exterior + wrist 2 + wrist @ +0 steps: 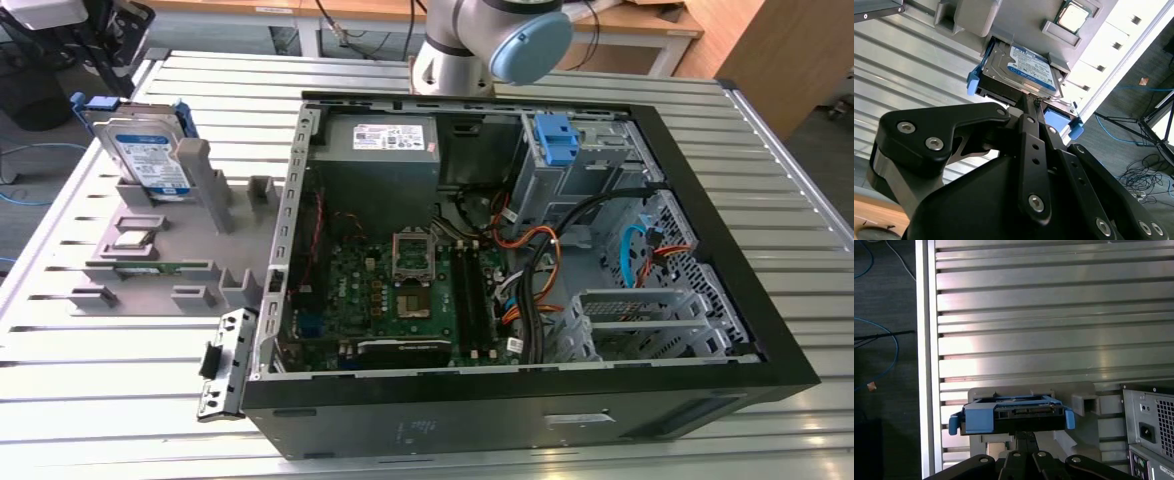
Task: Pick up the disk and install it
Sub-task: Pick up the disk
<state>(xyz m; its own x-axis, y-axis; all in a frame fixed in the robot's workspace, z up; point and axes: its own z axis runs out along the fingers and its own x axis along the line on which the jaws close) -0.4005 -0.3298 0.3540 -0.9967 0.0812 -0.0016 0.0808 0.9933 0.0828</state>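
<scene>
Disk (144, 150) upright in grey holder (180, 255) on slatted table (94, 370), exterior view's left of open computer case (534, 415), lower end sunk in slot, gripper (1032, 103) fingertips drawn together on nothing, overlapping disk's blue-railed edge in both wrist views, contact unclear

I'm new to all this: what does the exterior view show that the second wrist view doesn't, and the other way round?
Exterior view: the open black computer case with its green circuit board and orange cables, plus the arm's grey-and-blue joint.
Second wrist view: the black pincer close up, shut, pointing at the silver hard disk with blue rails, and loose cables on the floor.
Both: that disk standing in a grey plastic holder, on the slatted metal table.
</scene>
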